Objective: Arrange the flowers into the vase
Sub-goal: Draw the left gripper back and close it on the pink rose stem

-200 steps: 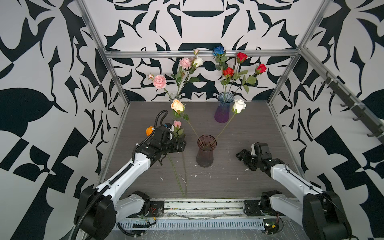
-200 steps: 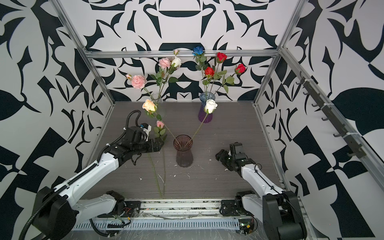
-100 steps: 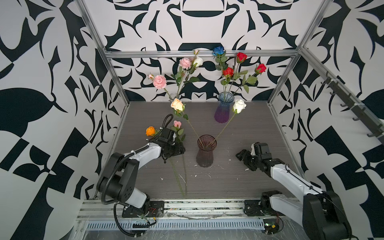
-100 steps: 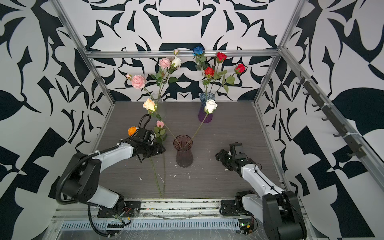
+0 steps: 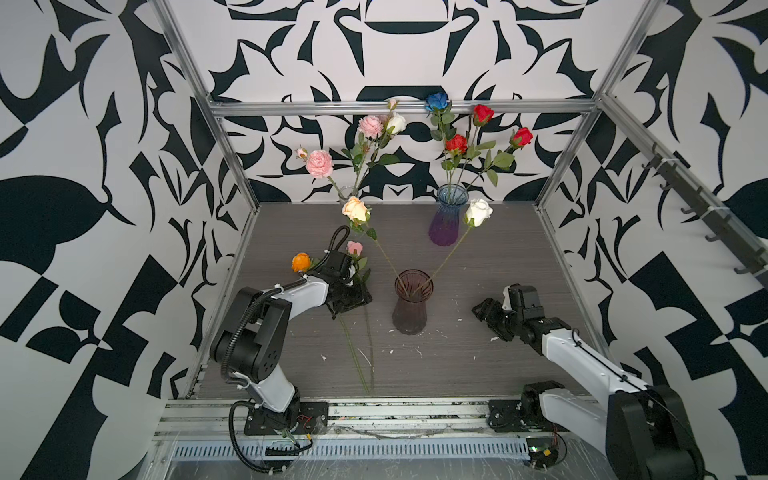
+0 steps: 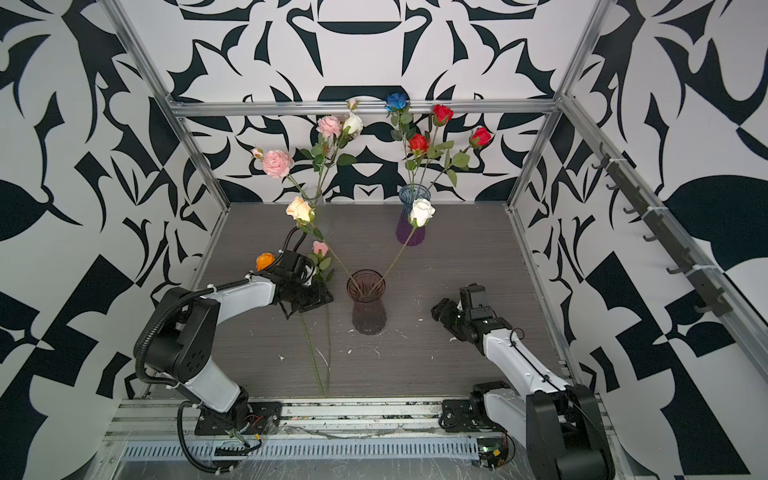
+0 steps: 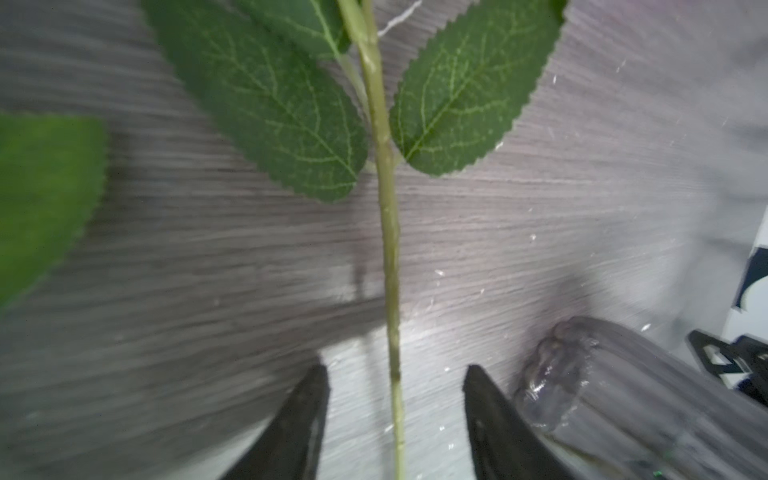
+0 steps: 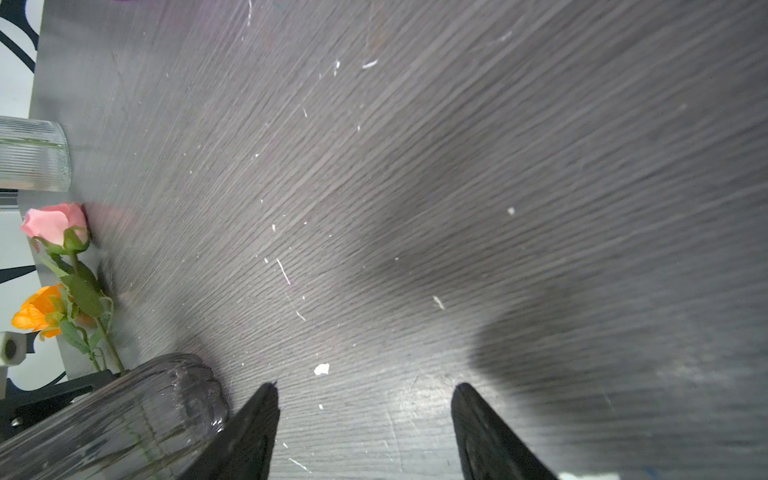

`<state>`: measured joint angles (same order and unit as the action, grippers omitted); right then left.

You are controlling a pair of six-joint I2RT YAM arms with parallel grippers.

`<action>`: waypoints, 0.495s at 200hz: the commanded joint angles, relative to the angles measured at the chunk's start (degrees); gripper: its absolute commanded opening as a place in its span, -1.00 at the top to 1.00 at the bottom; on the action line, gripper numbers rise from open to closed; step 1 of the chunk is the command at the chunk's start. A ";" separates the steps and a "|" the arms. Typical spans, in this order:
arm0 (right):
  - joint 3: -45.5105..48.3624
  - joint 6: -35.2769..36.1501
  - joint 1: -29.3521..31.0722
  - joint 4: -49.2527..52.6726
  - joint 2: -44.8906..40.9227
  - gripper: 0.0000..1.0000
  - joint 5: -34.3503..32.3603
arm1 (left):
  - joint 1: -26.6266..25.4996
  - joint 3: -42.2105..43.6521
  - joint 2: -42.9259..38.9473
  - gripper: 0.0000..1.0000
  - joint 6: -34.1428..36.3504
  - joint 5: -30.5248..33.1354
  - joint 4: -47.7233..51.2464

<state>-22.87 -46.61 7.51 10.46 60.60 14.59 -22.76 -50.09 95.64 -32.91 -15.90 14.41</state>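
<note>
Left gripper (image 7: 395, 376) sits low over the dark grey wood-grain tabletop (image 5: 490, 266), its jaws apart on either side of a thin green leafy stem (image 7: 388, 257) without touching it. In both top views two such stems lie side by side on the tabletop. A small pink rosebud (image 5: 354, 248) and an orange rose (image 5: 301, 262) lie just behind the left wrist. The arm hides which head the straddled stem carries.

Just beside that gripper stands an upright smoky brown ribbed glass vase (image 5: 410, 305). It holds a peach rose (image 5: 355, 209) and a white rose (image 5: 478, 212) that lean apart. Right gripper (image 8: 363, 386) is low on the vase's other side, its jaws apart and empty.

At the back, a blue-to-purple glass vase (image 5: 446, 220) holds a blue rose (image 5: 437, 101) and red roses (image 5: 457, 143). A clear ribbed glass vase (image 6: 322, 216) holds frilly pink blooms (image 5: 320, 163).
</note>
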 commanded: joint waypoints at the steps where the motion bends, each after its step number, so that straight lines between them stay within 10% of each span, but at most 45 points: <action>1: -1.30 -0.41 -0.21 -0.27 -0.01 -0.40 -0.43 | 0.35 -1.92 2.42 0.02 -0.06 -1.32 2.30; 99: -1.38 -0.41 -0.30 -0.35 0.54 -0.39 -0.26 | 3.08 -2.15 5.85 0.67 -0.97 -5.71 1.28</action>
<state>-22.87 -46.61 7.46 10.44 60.69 14.59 -20.32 -53.25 100.53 -33.26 -20.88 14.48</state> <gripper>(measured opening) 0.697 0.213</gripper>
